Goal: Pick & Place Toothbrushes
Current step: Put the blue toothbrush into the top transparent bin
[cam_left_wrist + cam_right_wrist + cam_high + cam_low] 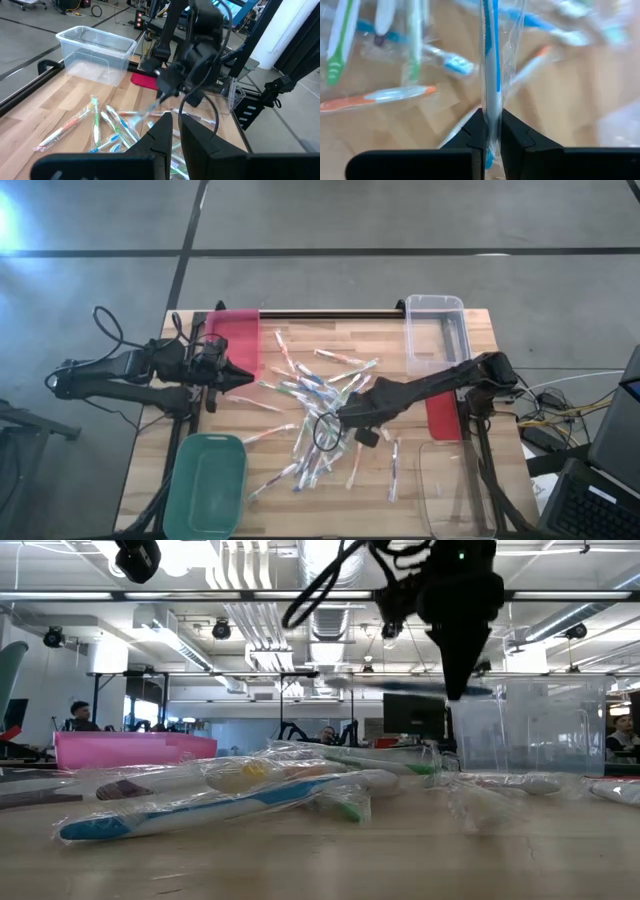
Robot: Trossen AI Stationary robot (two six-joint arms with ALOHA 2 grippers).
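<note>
Many wrapped toothbrushes [315, 385] lie loose on the middle of the wooden table, white with blue, green or orange accents. My right gripper [492, 131] hangs over this heap, fingers pointing down, shut on a blue-and-white toothbrush [490, 75] in a clear wrapper. In the low view that gripper [460, 690] stands well above the tabletop. My left gripper [243, 377] waits at the table's left, beside the pink bin [232, 338], pointing at the heap, fingers [162, 132] together and empty. My right gripper pinches the blue-and-white toothbrush between its two fingers, wrapper and all, near one end [491, 117]. The fingers come from above, pointing down, across its length. The toothbrush [415, 688] is lifted clear of the table and lies about level.
A green bin [207, 480] sits at the near left corner. One clear bin [435, 330] stands at the far right and another [455, 490] at the near right. A red tray [443, 418] lies under my right arm. A black rail [330, 311] runs along the far edge.
</note>
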